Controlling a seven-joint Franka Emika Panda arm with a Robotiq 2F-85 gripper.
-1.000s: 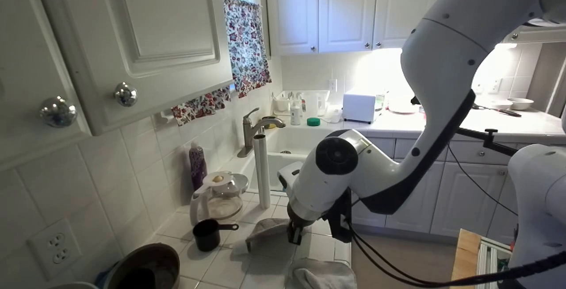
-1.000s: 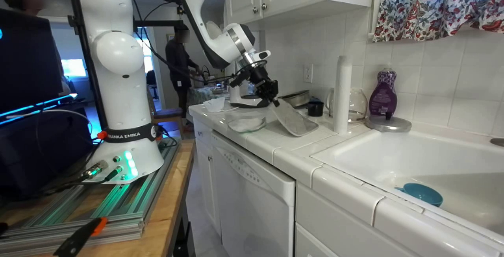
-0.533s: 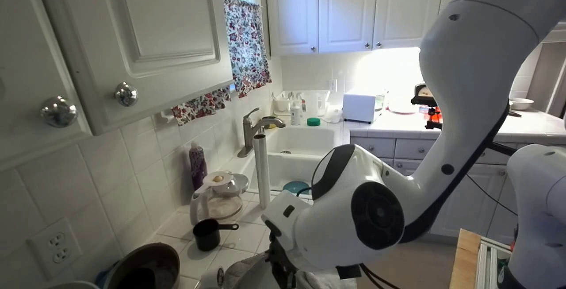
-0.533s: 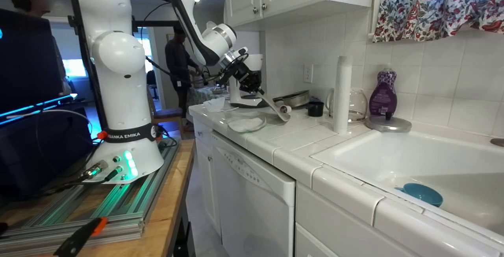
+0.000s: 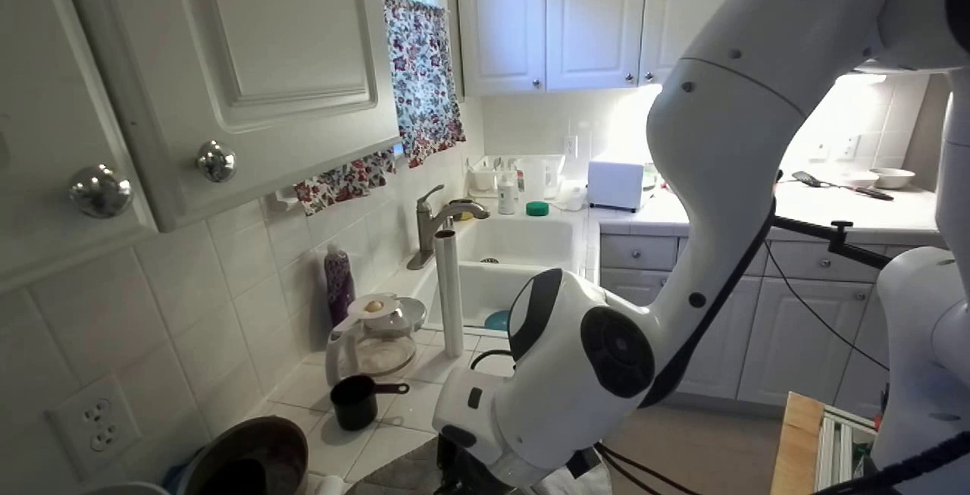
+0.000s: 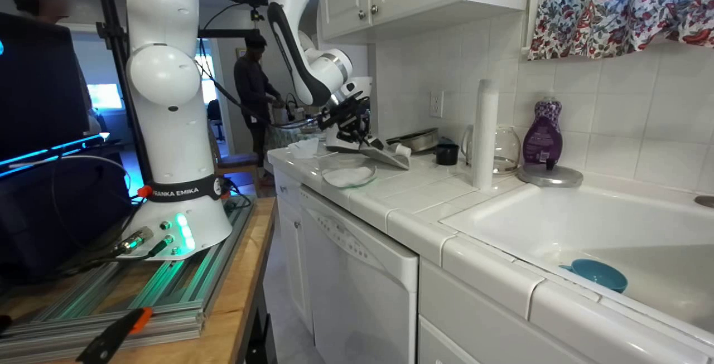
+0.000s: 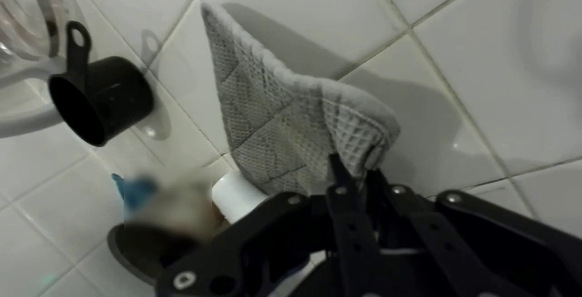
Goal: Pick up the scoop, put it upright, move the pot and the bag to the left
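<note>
Scoop (image 5: 355, 405) upright on white-tiled counter (image 6: 427, 184), gripper (image 7: 357, 169) pinching grey cloth (image 7: 273, 133), white sink (image 6: 608, 208), floral curtain (image 5: 421, 74), cabinets (image 5: 500, 21)

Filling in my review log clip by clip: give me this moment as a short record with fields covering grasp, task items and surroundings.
Grasp: gripper closed on a grey quilted fabric cloth
Task item 1: small black round-cupped scoop, upright on the white tiled counter, not gripped
Task item 2: wide round dark grey metal pot, apparently tilted
Near the scoop: clear glass carafe with white handle
Elsewhere: blue round cup in the white sink
</note>
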